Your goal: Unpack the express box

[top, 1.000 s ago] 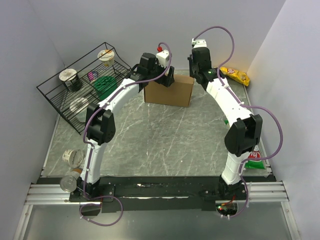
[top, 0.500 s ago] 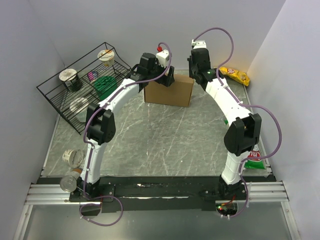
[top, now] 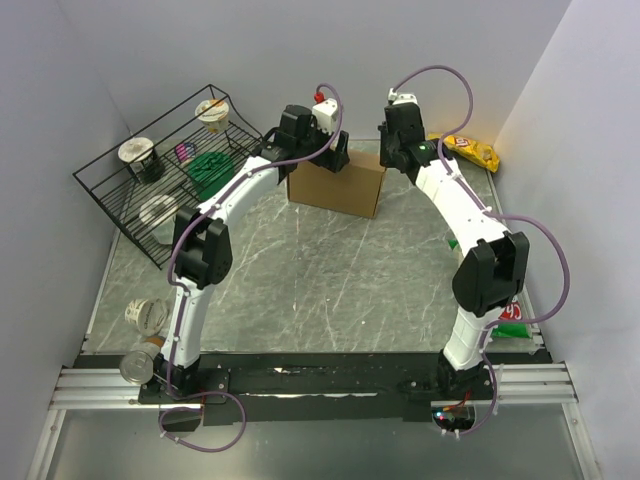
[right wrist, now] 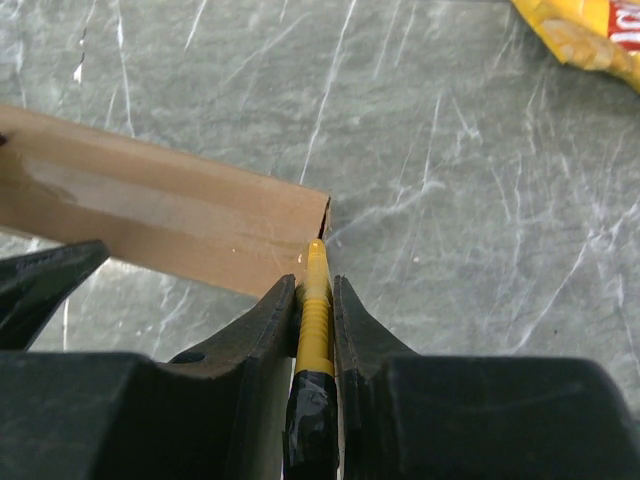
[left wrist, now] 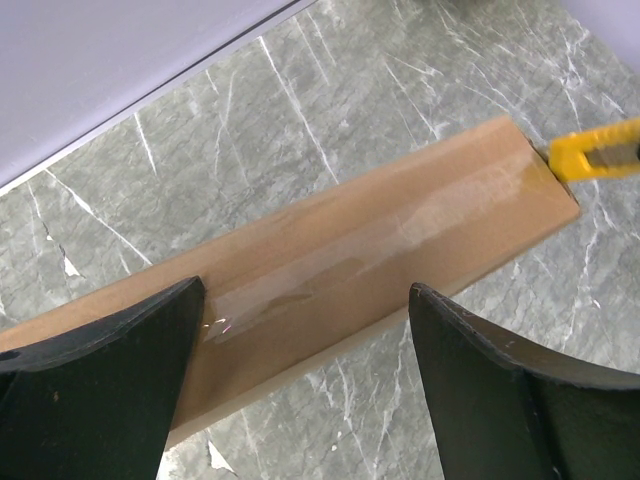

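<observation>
The express box (top: 337,190) is a plain brown carton standing on edge at the back of the table, with clear tape along its top face (left wrist: 350,260). My left gripper (top: 335,155) is open over that top edge, with its black fingers on either side of it (left wrist: 305,300). My right gripper (top: 392,150) is shut on a yellow utility knife (right wrist: 314,300). The knife's tip touches the right end corner of the box (right wrist: 150,215). The knife also shows in the left wrist view (left wrist: 595,155) at that end of the box.
A black wire rack (top: 110,190) at the back left holds cups and a green item. A yellow snack bag (top: 470,150) lies at the back right. Cups (top: 148,315) and a can (top: 135,365) sit at the near left, and a red-green packet (top: 512,320) at the near right.
My right arm has shifted a little, its elbow swinging right and the wrist settling at the box's right end. The box has turned slightly. My left gripper has stayed put.
</observation>
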Controlling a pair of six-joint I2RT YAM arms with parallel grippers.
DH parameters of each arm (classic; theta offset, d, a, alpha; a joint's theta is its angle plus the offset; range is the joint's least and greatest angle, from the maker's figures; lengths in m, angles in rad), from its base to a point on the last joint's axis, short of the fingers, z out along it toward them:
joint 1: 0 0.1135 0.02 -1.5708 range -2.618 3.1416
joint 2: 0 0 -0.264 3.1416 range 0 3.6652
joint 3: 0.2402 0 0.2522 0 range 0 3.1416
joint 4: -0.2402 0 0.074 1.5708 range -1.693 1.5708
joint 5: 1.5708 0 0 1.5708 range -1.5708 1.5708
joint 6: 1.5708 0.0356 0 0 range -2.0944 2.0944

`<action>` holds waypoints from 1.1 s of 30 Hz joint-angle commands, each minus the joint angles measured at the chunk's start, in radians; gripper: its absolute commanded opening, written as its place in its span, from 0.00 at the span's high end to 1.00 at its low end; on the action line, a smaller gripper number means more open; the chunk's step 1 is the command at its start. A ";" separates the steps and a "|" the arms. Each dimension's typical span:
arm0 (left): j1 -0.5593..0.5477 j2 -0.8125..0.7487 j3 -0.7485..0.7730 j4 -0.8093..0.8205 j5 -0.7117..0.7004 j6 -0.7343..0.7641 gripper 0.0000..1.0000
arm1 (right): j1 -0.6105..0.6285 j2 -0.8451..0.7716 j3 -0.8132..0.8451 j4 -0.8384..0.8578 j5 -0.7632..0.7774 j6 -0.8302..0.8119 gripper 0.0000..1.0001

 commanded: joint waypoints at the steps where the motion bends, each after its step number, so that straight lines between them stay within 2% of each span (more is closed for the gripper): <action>1: 0.001 0.095 -0.022 -0.191 -0.003 -0.050 0.09 | 0.010 -0.067 -0.040 -0.141 -0.072 0.033 1.00; 6: -0.002 0.095 -0.022 -0.185 -0.017 -0.047 0.09 | 0.007 -0.093 -0.034 -0.193 -0.117 0.053 1.00; 11: -0.012 0.090 -0.033 -0.183 -0.039 -0.052 0.10 | -0.002 -0.090 0.051 -0.288 -0.158 0.096 1.00; 16: -0.026 0.067 -0.019 -0.191 -0.019 -0.079 0.11 | 0.001 -0.070 0.141 -0.302 -0.146 0.151 1.00; 21: -0.029 0.009 -0.018 -0.214 0.004 -0.089 0.11 | -0.008 0.002 0.265 -0.284 -0.128 0.084 1.00; 27: -0.011 -0.124 -0.102 -0.216 0.032 -0.083 0.11 | -0.040 0.056 0.304 -0.253 -0.144 0.047 1.00; 33: -0.011 -0.155 -0.171 -0.196 0.064 -0.083 0.11 | -0.049 0.068 0.319 -0.242 -0.170 0.019 1.00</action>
